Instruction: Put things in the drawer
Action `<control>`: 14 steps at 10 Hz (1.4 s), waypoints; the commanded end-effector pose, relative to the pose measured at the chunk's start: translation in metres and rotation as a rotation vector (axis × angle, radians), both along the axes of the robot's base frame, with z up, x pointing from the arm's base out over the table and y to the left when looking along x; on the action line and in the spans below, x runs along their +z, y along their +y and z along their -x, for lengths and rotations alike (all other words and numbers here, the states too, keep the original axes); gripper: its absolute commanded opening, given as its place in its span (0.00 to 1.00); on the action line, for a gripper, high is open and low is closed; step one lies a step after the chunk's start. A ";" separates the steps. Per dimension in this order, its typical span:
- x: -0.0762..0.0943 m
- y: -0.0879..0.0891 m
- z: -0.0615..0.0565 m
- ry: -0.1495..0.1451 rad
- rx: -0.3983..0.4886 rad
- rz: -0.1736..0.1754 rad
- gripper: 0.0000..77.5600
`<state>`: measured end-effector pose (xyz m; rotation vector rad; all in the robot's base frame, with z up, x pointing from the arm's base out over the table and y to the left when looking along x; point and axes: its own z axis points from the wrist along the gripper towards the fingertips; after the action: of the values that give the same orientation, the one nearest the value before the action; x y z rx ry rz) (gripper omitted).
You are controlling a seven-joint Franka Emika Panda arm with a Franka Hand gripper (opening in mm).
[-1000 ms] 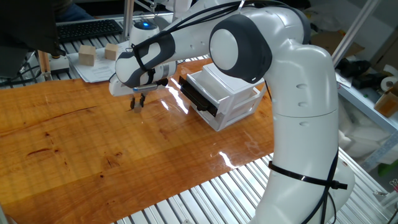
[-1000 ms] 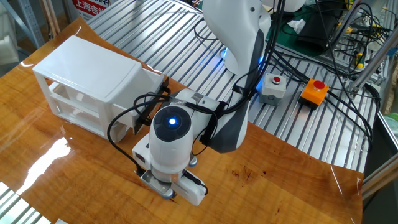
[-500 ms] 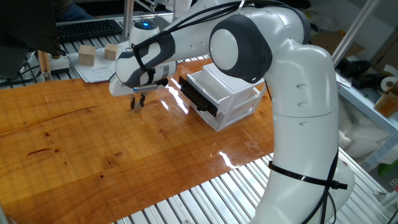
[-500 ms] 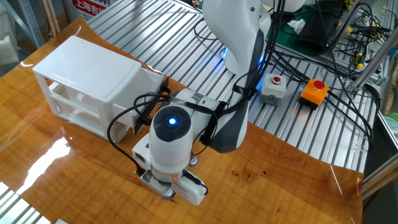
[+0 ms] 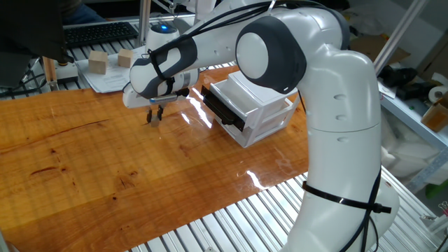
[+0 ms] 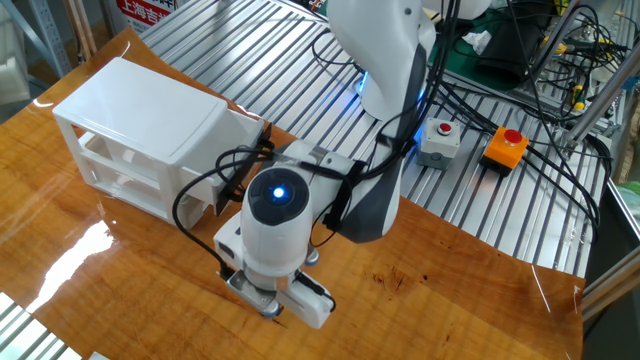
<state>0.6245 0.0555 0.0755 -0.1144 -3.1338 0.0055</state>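
Note:
My gripper (image 5: 154, 116) points down just over the wooden table, left of the cabinet. Its fingers stand close together with a tiny tan cube (image 5: 154, 117) pinched between the tips; the cube is barely visible. The small white cabinet (image 5: 260, 105) stands to the right. Its upper black-fronted drawer (image 5: 222, 110) is pulled out toward the gripper. In the other fixed view the cabinet (image 6: 140, 125) shows from behind, and my wrist (image 6: 275, 215) hides the fingers and the cube.
Two larger tan wooden blocks (image 5: 97, 63) (image 5: 126, 57) sit on paper beyond the table's far edge, near a keyboard (image 5: 101, 31). A grey button box (image 6: 440, 140) and an orange one (image 6: 505, 147) lie on the metal rack by the arm's base.
My fingers have closed on the cube; otherwise nothing has visibly moved.

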 end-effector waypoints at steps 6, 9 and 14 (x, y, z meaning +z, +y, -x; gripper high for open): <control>0.058 -0.006 0.011 0.009 -0.052 0.027 0.02; 0.074 -0.011 0.016 0.011 -0.058 0.031 0.02; 0.103 -0.023 0.023 0.017 -0.073 0.041 0.02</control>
<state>0.6064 0.0426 0.1529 -0.2092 -3.1144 0.0566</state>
